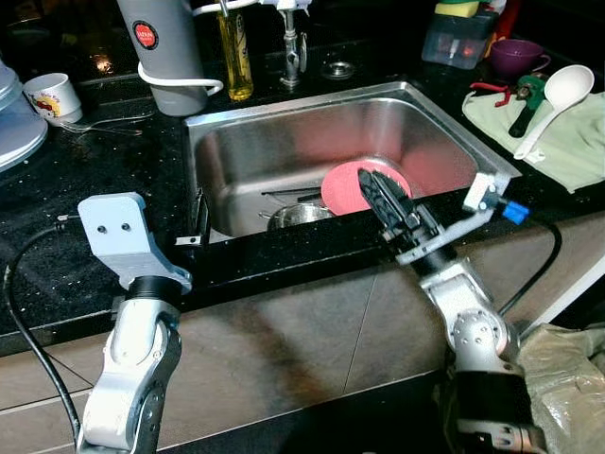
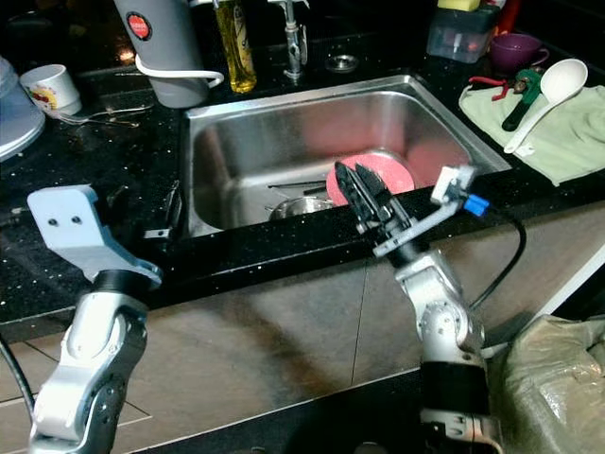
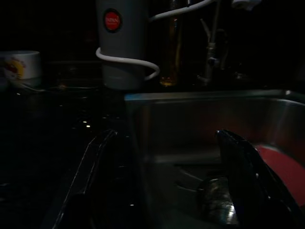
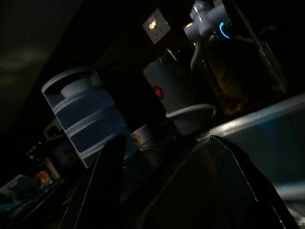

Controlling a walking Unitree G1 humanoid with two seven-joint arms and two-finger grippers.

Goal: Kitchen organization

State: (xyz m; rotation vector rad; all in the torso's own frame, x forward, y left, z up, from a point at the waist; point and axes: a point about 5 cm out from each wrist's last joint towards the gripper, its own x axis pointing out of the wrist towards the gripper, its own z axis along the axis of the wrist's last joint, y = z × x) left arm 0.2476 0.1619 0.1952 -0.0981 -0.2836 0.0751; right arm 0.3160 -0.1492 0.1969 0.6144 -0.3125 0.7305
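Note:
A steel sink is set in the black counter. A red plate lies in it, with a small steel bowl and some cutlery to its left. My right gripper reaches over the sink's front rim, its fingers open a little well above the plate, holding nothing. My left gripper is low at the sink's front left corner, open and empty; its black fingers peek out beside the wrist bracket. The plate and bowl lie beyond it in the left wrist view.
Behind the sink stand a grey jug, an oil bottle and the tap. A cup sits far left. On the right, a green cloth bears a white ladle; a purple cup stands behind.

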